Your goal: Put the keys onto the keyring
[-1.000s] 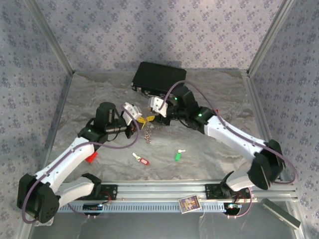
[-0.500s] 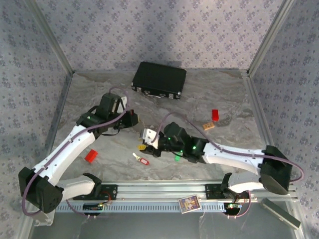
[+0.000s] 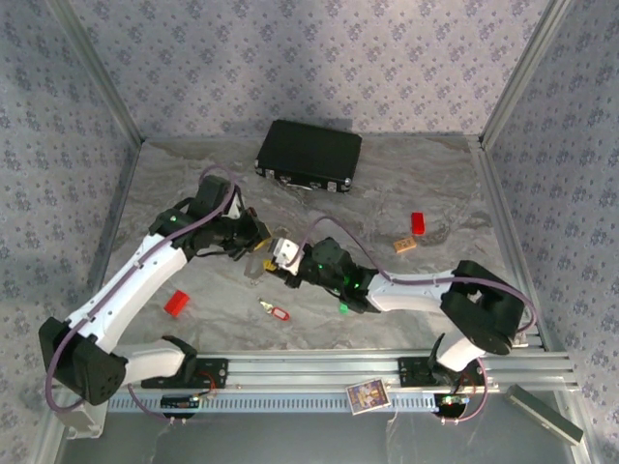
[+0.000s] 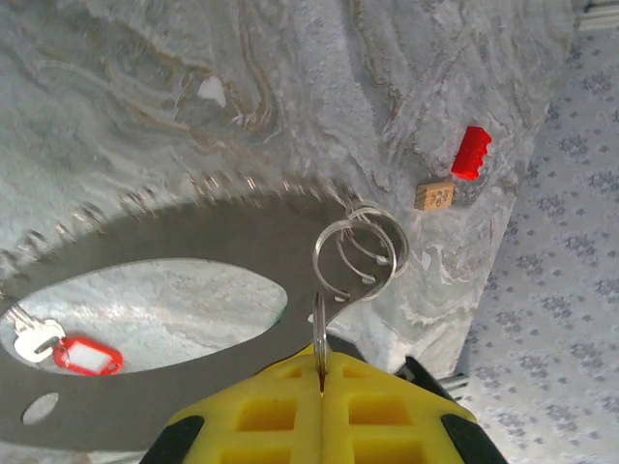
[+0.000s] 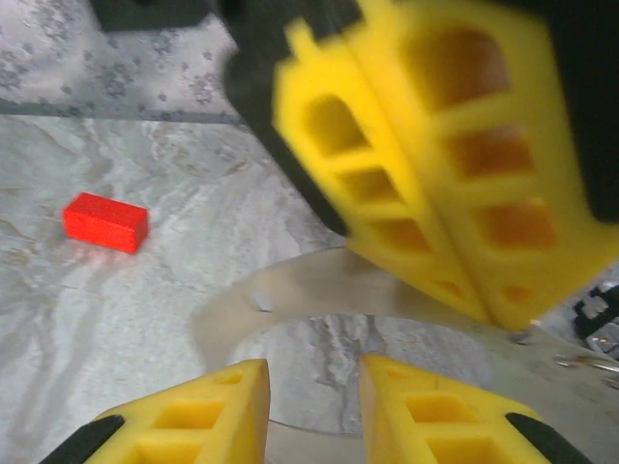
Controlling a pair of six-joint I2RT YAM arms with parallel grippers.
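My left gripper (image 3: pixel 259 239) (image 4: pixel 321 372) is shut on a small metal split ring (image 4: pixel 319 333). That ring links through wire coils (image 4: pixel 360 249) to the keyring, a wide flat grey loop (image 4: pixel 193 232) (image 5: pixel 319 280) held well above the table. My right gripper (image 3: pixel 271 259) (image 5: pixel 314 387) faces the left fingers (image 5: pixel 435 193) closely. Its jaws stand apart over the loop's opening, with nothing pinched. The red-tagged key (image 3: pixel 276 311) (image 4: pixel 73 353) lies on the table and shows through the loop. The green-tagged key (image 3: pixel 343 307) lies to its right.
A black case (image 3: pixel 309 155) lies at the back. One red block (image 3: pixel 176 303) (image 5: pixel 105 221) sits front left. Another red block (image 3: pixel 417 222) (image 4: pixel 473 152) and a tan block (image 3: pixel 405 246) (image 4: pixel 435 195) are at the right. Patterned walls enclose the table.
The right arm swung from the back middle down to the left gripper, and its jaws narrowed. The left gripper turned a lot and stayed shut on the ring.
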